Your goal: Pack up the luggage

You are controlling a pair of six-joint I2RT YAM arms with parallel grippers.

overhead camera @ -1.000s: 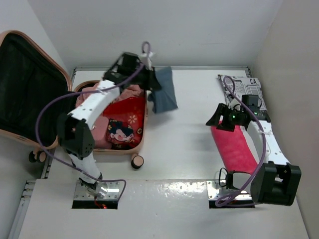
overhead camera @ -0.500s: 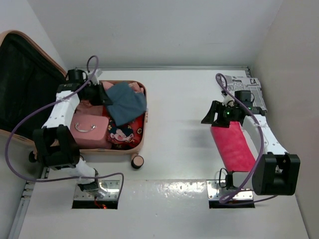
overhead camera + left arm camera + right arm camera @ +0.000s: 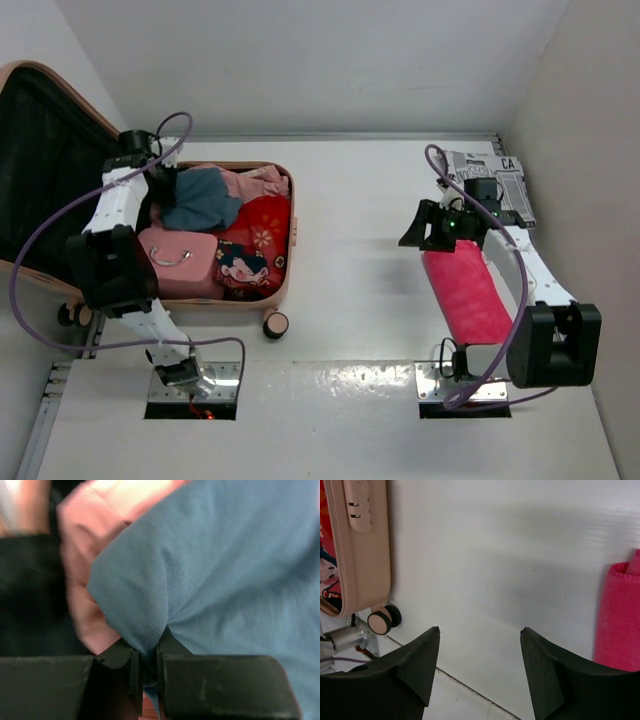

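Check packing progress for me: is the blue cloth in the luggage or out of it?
In. The blue cloth lies on pink clothes inside the open luggage, the left arm's fingers shut on its fold.

L arm (image 3: 118,205) reaches fwd & left, wrist bent back toward centre. L gripper (image 3: 145,652) pinched tight on blue cloth (image 3: 225,580). R arm (image 3: 540,270) stretched fwd, wrist turned inward. R gripper (image 3: 480,632) jaws wide apart.

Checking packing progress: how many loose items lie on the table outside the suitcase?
2: a pink towel beside the right arm; a printed booklet at the far right corner, partly hidden by that arm.
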